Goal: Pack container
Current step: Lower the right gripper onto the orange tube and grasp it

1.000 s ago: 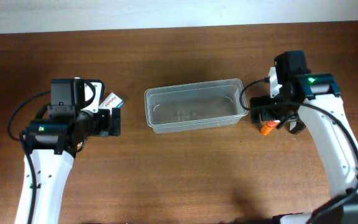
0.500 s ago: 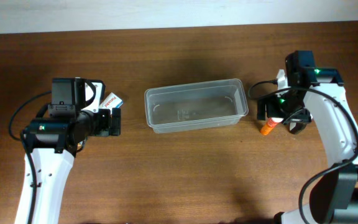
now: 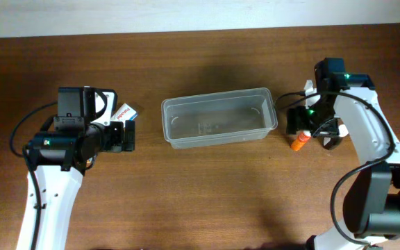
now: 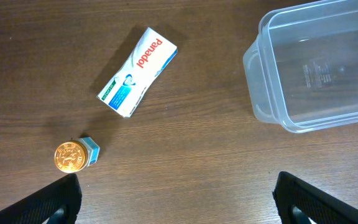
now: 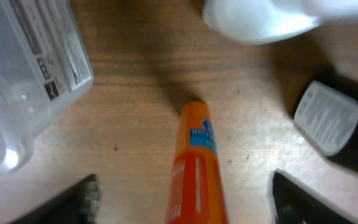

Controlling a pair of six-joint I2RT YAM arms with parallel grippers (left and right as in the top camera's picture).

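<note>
— Where's the container (image 3: 217, 118)?
— I see it mid-surface.
— Fingers?
— My left fingers (image 4: 48, 202) are wide apart. My right fingers (image 5: 73, 202) are apart, straddling the orange tube (image 5: 194, 162) at the container's 4 o'clock.

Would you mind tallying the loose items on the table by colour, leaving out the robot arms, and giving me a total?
Clear: 1, the container
White and blue: 1, the Panadol box
Gold-topped: 1, the small jar
Orange: 1, the tube
White: 1, the blurred white item
Black: 1, the dark item with a pale label
Total: 6
</note>
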